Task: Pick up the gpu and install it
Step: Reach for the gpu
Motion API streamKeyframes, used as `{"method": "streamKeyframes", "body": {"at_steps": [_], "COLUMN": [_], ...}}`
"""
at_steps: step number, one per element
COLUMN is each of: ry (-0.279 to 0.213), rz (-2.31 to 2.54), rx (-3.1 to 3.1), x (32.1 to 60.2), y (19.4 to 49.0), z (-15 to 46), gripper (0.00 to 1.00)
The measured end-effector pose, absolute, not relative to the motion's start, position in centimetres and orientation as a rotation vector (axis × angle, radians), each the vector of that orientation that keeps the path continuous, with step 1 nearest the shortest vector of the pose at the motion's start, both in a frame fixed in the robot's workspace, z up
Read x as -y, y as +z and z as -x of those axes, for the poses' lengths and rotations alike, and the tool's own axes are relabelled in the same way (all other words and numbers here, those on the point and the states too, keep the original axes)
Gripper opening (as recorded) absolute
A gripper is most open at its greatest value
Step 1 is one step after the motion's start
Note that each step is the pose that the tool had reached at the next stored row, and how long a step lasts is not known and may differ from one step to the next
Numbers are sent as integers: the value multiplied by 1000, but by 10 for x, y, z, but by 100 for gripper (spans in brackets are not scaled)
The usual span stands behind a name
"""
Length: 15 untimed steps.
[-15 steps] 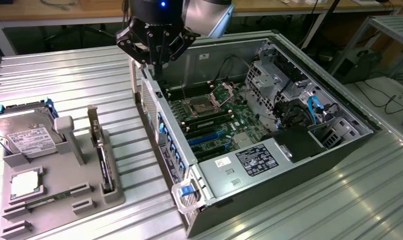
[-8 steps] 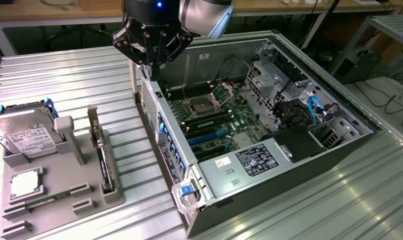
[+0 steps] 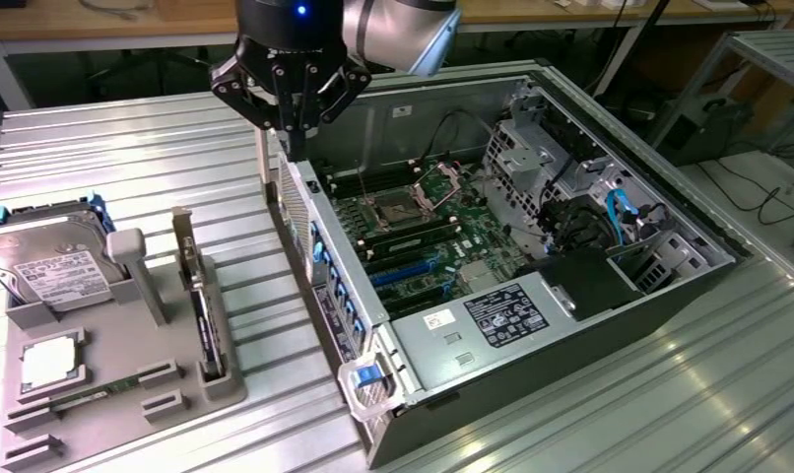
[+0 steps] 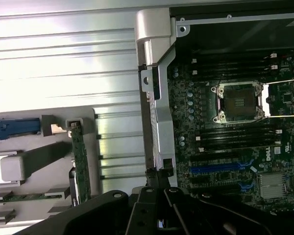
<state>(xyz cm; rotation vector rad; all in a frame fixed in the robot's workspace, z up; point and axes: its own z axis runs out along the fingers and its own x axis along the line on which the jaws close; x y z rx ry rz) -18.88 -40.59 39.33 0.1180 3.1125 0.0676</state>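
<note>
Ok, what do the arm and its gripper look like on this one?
The arm is a rounded, silver-grey tube section. Next to it is a black wrist piece with a small blue light. The gripper is black, built of angular hinged bars with pale pivot pins at the joints.

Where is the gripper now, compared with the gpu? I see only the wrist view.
Observer: In the exterior view the gripper hangs above the computer case, over the wall that faces the holder, apart from the gpu.
Operator: How does the gpu sit? I see just its thin edge.
Observer: Upright on its long edge in the grey holder, silver bracket at the end nearer the gripper.
Operator: What else is in that holder?
Observer: A hard drive with a white label.
</note>
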Motion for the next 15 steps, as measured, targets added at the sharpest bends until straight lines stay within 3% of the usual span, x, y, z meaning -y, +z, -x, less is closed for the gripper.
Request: {"method": "streamKeyframes", "body": {"at_steps": [15], "ry": [68], "rz": [-115], "rx": [-3113], "x": [415], "y": [393], "z": [202], "gripper": [11]}}
